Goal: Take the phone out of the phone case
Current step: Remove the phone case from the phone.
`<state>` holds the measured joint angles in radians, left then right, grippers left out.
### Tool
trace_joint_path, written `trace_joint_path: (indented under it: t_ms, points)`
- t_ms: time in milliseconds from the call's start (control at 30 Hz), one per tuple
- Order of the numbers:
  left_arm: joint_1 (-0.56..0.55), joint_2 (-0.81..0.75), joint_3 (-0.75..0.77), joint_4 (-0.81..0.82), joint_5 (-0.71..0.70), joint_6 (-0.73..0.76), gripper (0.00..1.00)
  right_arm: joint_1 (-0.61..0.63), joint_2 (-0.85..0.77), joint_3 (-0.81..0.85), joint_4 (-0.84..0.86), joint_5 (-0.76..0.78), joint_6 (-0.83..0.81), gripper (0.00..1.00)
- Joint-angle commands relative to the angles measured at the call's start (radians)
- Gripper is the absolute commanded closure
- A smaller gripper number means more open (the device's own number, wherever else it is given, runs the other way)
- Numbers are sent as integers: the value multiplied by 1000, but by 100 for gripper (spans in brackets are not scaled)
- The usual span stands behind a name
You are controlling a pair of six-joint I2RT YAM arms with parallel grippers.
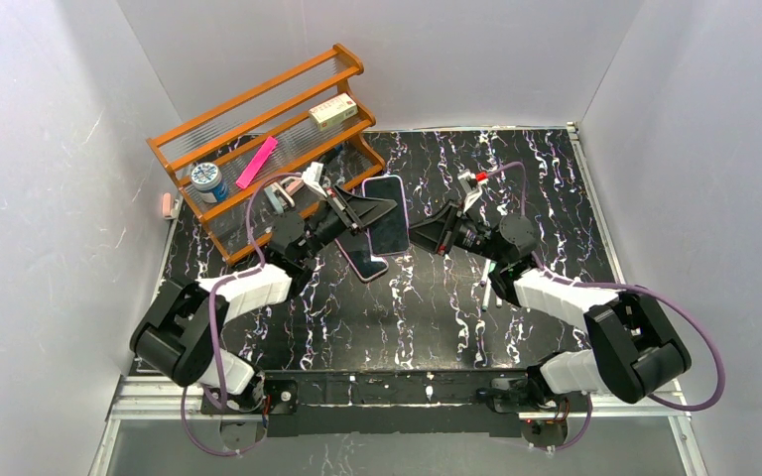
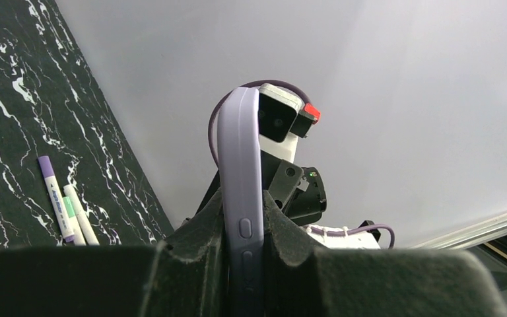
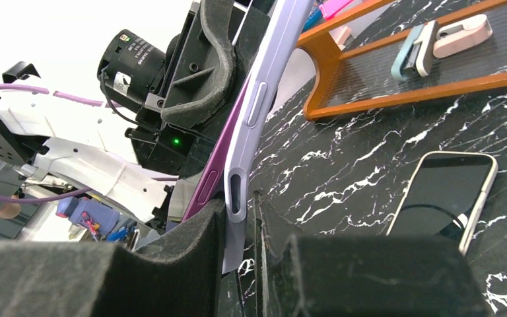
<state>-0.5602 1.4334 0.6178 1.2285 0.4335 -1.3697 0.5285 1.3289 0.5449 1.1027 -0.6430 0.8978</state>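
Observation:
My left gripper (image 2: 243, 218) (image 1: 377, 206) is shut on the lavender phone case (image 2: 241, 165) (image 3: 264, 86) and holds it above the table, near the middle. The phone (image 1: 387, 223) sits in the case, dark screen showing from above. Its magenta side edge (image 3: 204, 188) stands a little away from the case's bent lower end. My right gripper (image 3: 239, 205) (image 1: 415, 233) straddles that lower corner of the case. Its jaws are narrowly open: the case rests on one finger, with a thin gap to the other.
A second phone (image 3: 439, 198) (image 1: 362, 260) with a pale edge lies flat on the black marbled table (image 1: 556, 198) beneath the held case. An orange wooden rack (image 1: 268, 139) (image 3: 403, 86) with small items stands back left. Markers (image 2: 66, 205) (image 1: 483, 288) lie by the right arm.

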Motion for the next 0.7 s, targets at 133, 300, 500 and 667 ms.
trace_joint_path:
  t_ms: [133, 300, 500, 667]
  points:
    - [-96, 125, 48, -38, 230, 0, 100, -14, -10, 94, 147, 96, -21, 84]
    - [-86, 189, 73, -59, 189, 16, 90, -51, -34, 47, 81, 111, 1, 99]
    - [-70, 181, 138, -338, 117, 185, 59, -110, -89, -19, 1, 117, 5, 99]
    - [-68, 133, 196, -617, -6, 358, 33, -124, -133, -42, -83, 131, -22, 99]
